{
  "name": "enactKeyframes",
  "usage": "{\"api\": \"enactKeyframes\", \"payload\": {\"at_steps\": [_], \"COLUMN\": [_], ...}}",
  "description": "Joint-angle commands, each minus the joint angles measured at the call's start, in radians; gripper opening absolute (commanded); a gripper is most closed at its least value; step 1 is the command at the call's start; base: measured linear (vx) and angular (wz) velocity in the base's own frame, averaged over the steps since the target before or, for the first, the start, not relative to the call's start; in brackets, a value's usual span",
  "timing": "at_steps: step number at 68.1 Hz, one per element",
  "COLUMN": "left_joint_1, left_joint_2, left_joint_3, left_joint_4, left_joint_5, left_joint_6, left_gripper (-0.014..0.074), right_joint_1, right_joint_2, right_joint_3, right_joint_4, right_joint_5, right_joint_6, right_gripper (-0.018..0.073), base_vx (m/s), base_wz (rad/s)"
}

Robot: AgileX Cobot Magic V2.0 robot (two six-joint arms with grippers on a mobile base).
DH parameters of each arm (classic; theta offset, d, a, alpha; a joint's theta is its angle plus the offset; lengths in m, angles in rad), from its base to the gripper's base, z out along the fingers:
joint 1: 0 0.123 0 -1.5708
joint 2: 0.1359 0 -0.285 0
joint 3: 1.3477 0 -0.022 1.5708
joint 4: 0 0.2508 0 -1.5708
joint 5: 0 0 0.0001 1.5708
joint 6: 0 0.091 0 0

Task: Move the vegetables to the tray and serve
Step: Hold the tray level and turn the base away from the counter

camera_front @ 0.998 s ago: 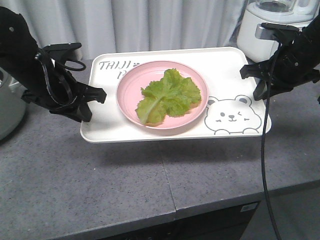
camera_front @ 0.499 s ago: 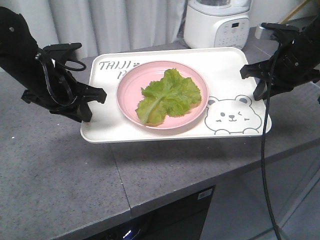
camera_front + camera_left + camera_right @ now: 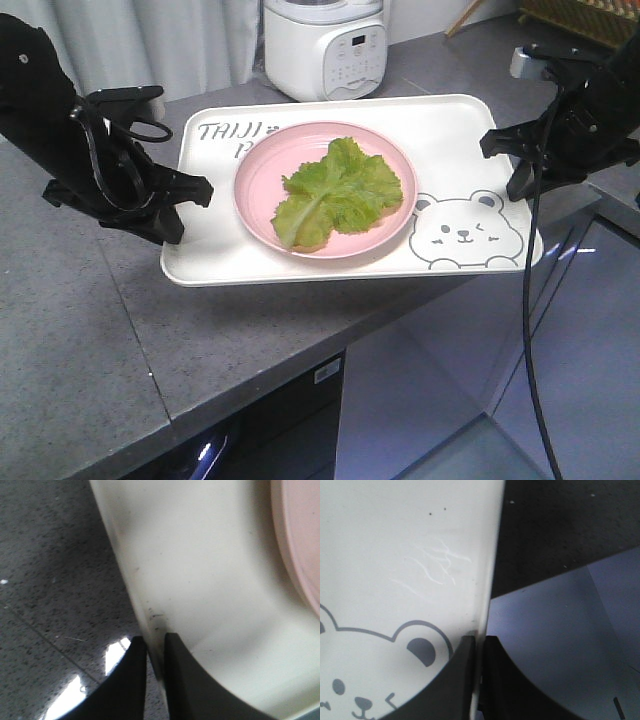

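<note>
Shifted since the earlier frames: the white appliance [image 3: 325,45] is now seen further left along the back and the countertop [image 3: 100,330] edge is swung to a steeper angle, while tray and arms are held at the same spot in the front view, so the whole rig is judged to be turning or travelling with its load; tray [image 3: 200,255], cream-white, is carried clear of the counter, its right end out past the counter edge; vegetables [image 3: 335,195] are lain on the pink plate [image 3: 260,195], which is set on the tray beside the bear drawing [image 3: 462,232]; left gripper [image 3: 185,208] is narrowed onto the tray's left rim, rim pinched between the jaws in the wrist view [image 3: 155,650]; right gripper [image 3: 503,168] is likewise clamped on the right rim [image 3: 479,650]. Step in hand, as judged: serving carry; both ends are best kept level and equally spaced, motion slow, so the plate is not slid and the thin rims are not pulled from the pinch. Count: tray, one; plate, one; lettuce, one cluster, separate leaves not countable; grippers, two; appliance, one.
</note>
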Motion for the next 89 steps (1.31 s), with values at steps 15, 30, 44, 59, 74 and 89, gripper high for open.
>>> {"api": "enactKeyframes", "payload": {"at_steps": [15, 30, 44, 59, 74, 89], "left_joint_1": [-0.021, -0.021, -0.021, -0.021, -0.021, -0.021], "left_joint_2": [-0.057, -0.057, -0.057, -0.057, -0.057, -0.057], "left_joint_3": [-0.04, -0.04, -0.04, -0.04, -0.04, -0.04], "left_joint_4": [-0.104, -0.104, -0.104, -0.104, -0.104, -0.104], "left_joint_5": [-0.049, -0.049, -0.049, -0.049, -0.049, -0.049], "left_joint_6": [0.031, 0.031, 0.031, 0.031, 0.031, 0.031], "left_gripper": [-0.0006, -0.0006, -0.0006, -0.0006, -0.0006, -0.0006], "right_joint_1": [0.016, 0.016, 0.016, 0.016, 0.016, 0.016], "right_joint_2": [-0.061, -0.061, -0.061, -0.061, -0.061, -0.061], "right_joint_3": [-0.026, -0.026, -0.026, -0.026, -0.026, -0.026], "right_joint_4": [0.108, 0.108, 0.108, 0.108, 0.108, 0.108], "right_joint_5": [0.031, 0.031, 0.031, 0.031, 0.031, 0.031], "right_joint_6": [-0.024, -0.024, -0.024, -0.024, -0.024, -0.024], "right_gripper": [-0.0006, -0.0006, -0.0006, -0.0006, -0.0006, -0.0006], "base_vx": [-0.03, -0.03, -0.03, -0.03, -0.04, -0.04], "base_wz": [-0.36, -0.35, -0.34, -0.32, -0.32, -0.34]}}
